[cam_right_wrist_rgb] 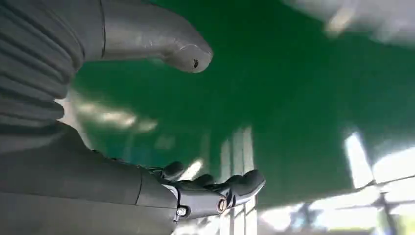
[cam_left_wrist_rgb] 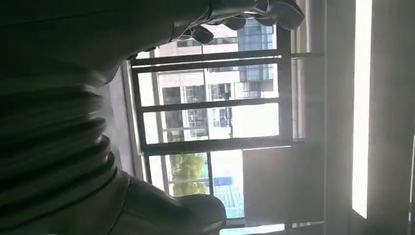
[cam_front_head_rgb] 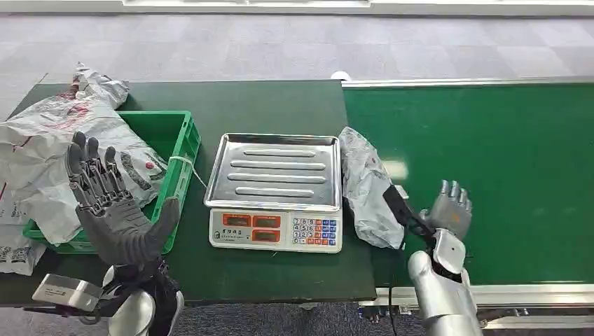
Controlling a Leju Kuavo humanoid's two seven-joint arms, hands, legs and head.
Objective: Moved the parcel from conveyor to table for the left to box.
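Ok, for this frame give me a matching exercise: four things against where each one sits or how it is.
Things:
1. grey parcel
2. scale
3. green crate
4. left hand

Places or states:
A. raised, palm up, fingers apart, holding nothing
B. at the table's left end, filled with bags
C. across the seam between table and conveyor
D. middle of the table, tray bare

Pairs: 1-C, 2-D, 3-B, 4-A

We count one grey plastic parcel beside one electronic scale with a steel tray. We see one green plastic crate, holding several crumpled grey and white bags; their exact number we cannot tell.
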